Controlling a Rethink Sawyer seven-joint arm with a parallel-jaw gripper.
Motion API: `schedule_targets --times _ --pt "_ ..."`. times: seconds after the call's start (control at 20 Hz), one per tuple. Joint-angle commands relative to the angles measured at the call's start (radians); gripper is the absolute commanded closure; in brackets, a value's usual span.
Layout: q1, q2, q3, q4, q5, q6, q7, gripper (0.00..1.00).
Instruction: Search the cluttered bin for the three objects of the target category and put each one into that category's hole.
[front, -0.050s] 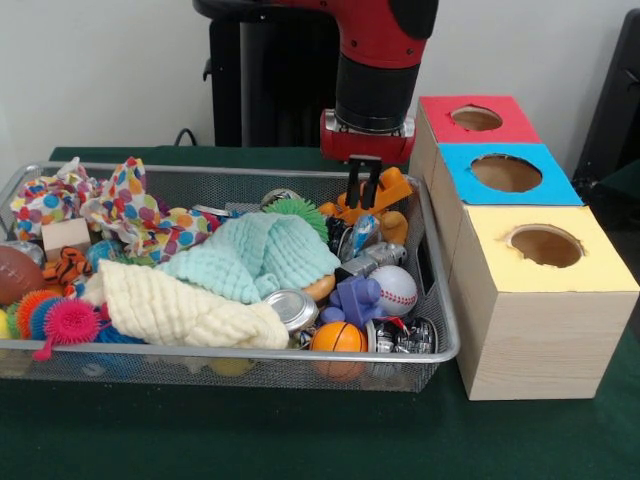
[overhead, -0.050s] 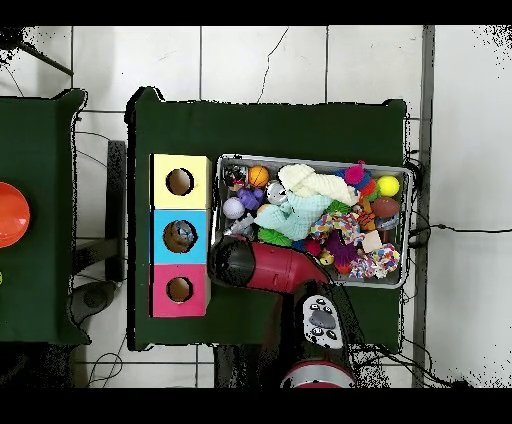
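1. Front view: gripper (front, -0.050s: 366, 186) hangs over the far right corner of the mesh bin (front, -0.050s: 445, 345), fingers close together just above an orange toy (front, -0.050s: 385, 195); whether they grip it cannot be told.
2. Front view: red box (front, -0.050s: 474, 120), blue box (front, -0.050s: 507, 173) and yellow box (front, -0.050s: 545, 246) stand just beside the bin.
3. Overhead view: the arm (overhead, -0.050s: 270, 266) covers the gripper; the bin (overhead, -0.050s: 312, 162) sits on the green counter (overhead, -0.050s: 270, 125).

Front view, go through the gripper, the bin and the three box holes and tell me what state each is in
gripper: lowered over bin's back corner, holding nothing visible
bin: full of clutter
red hole: open
blue hole: open
yellow hole: open
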Motion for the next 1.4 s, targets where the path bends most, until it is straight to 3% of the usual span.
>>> schedule_targets --times 0.05,0.65,1.4 --pt "-0.001 0.040 0.060 0.019 -0.031 -0.054 0.136 0.00" --pt "0.005 0.046 0.056 0.012 -0.025 -0.033 0.135 0.00" --pt "0.025 0.140 0.060 -0.034 -0.006 -0.122 0.167 0.00"
